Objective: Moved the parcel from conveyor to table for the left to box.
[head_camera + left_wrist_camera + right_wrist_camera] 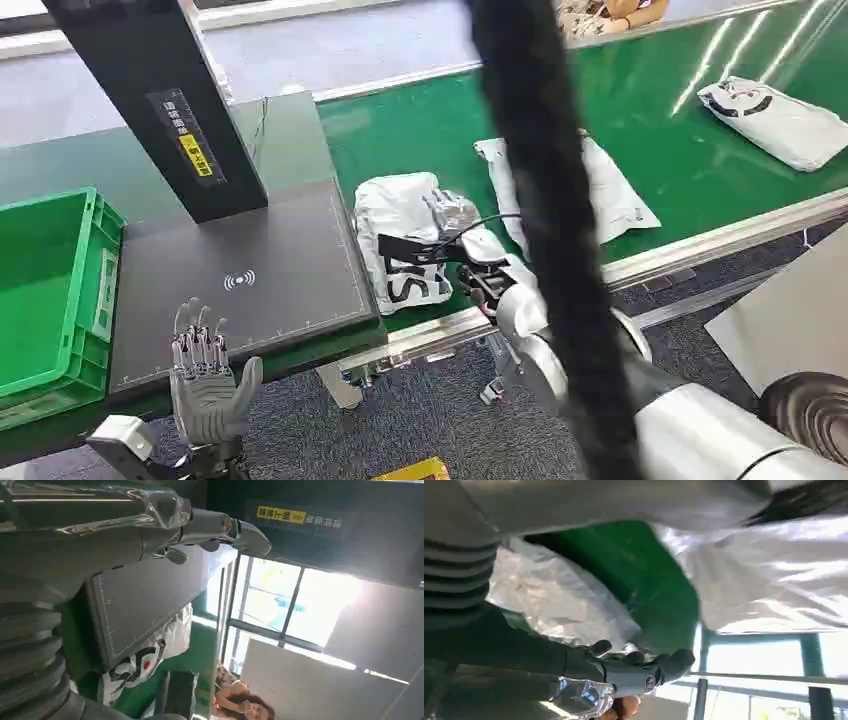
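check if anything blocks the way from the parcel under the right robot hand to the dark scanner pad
Nothing visible does. The parcel under the right robot hand lies right beside the scanner pad, whose near surface is bare; the black post stands farther back.

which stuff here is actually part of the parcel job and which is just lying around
Part of the job:
right hand on the white parcel
dark scan table
left hand, fingers spread, holding nothing
green box
conveyor

Just lying about:
flat white bag
far parcel

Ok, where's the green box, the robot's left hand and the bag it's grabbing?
Green box point(60, 262): head view, its right wall.
Left hand point(208, 385): head view, its palm.
Bag point(400, 215): head view, its white top.
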